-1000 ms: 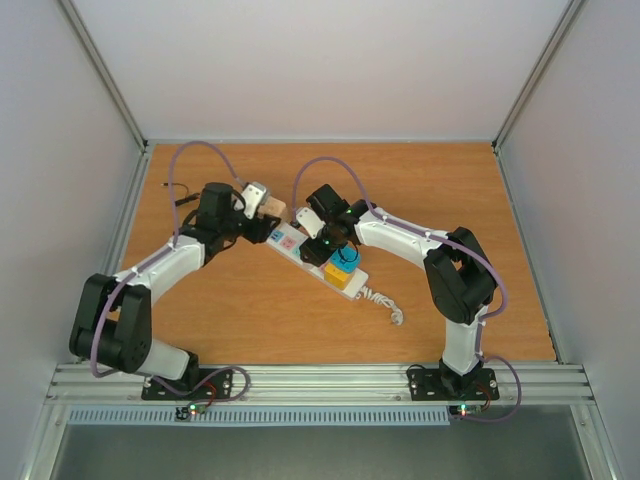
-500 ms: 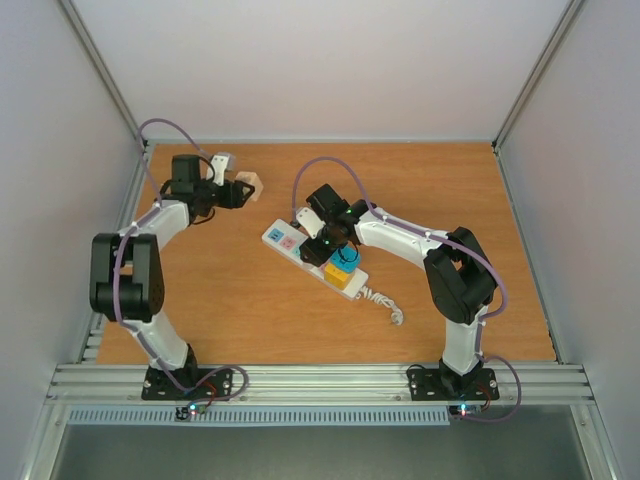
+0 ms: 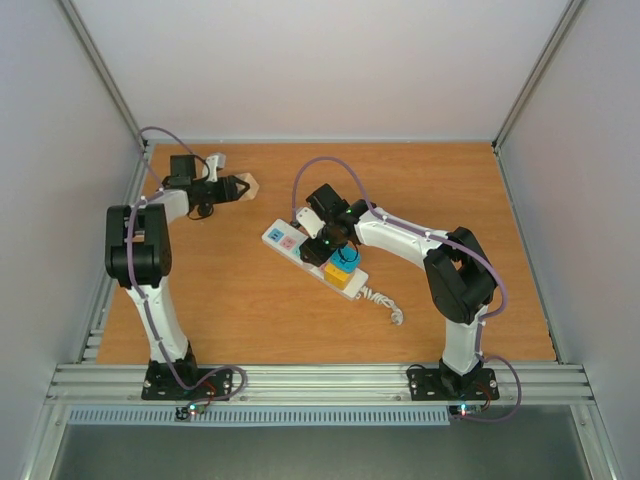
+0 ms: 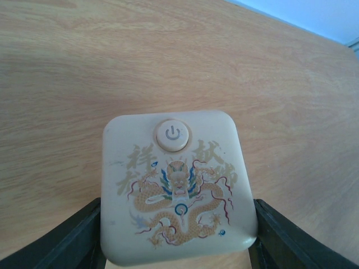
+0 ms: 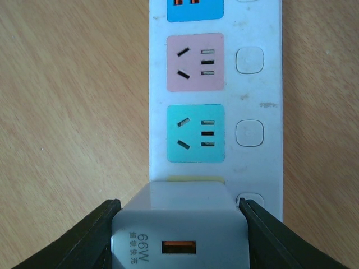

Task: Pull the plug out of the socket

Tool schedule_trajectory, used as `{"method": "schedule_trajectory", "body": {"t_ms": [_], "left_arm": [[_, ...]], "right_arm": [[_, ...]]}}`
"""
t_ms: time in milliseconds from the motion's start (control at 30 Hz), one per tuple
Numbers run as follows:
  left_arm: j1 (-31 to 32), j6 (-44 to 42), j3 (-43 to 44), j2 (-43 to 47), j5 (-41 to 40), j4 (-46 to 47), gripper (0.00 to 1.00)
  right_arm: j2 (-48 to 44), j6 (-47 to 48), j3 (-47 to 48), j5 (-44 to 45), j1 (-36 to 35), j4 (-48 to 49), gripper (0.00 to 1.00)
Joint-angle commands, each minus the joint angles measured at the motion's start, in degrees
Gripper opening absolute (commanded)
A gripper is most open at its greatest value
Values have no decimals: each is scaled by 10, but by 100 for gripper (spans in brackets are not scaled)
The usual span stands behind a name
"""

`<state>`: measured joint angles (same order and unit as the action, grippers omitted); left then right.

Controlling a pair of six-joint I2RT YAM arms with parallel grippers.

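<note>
- Clearly, the left gripper (image 4: pixel 177 203) is pinching a cream square plug (image 4: pixel 176 168) with a round power button and a gold dragon print, its black fingers (image 4: pixel 61 246) pressed against both sides
- The plug is at the far left of the brown wooden table (image 4: pixel 84 67), well apart from the long white rectangular power strip (image 3: pixel 283 238)
- The strip lies slanted mid-table, its short white cord (image 3: pixel 385 305) curling off the near end
- The right gripper (image 5: pixel 178 203) clamps a pale grey 66W charger block (image 5: pixel 178 224) seated on the strip, next to a teal outlet (image 5: pixel 196 133), with a pink outlet (image 5: pixel 195 61) beyond
- A blue plug (image 3: pixel 346 257) and a yellow plug (image 3: pixel 338 277) sit in the strip just beside that gripper
</note>
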<state>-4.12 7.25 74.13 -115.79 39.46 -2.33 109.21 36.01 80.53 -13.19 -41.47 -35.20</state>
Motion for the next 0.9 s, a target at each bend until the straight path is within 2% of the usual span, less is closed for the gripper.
{"method": "schedule_trajectory", "body": {"t_ms": [0, 133, 267, 467, 600, 867], "left_arm": [[-1, 30, 40, -32, 31, 46, 41], [-1, 42, 53, -51, 32, 45, 44], [-2, 44, 60, -58, 10, 34, 53], [-4, 44, 74, -64, -40, -2, 77], [-5, 42, 78, -63, -61, -14, 89], [-5, 29, 80, -49, -103, -30, 89]], "right_arm": [[43, -9, -3, -3, -4, 1, 44], [44, -8, 0, -1, -5, -1, 45], [45, -9, 4, -2, -4, -2, 45], [49, -9, 11, -4, -4, -6, 45], [50, -9, 12, -4, -4, -7, 45], [48, -9, 14, -5, -5, -7, 45]]}}
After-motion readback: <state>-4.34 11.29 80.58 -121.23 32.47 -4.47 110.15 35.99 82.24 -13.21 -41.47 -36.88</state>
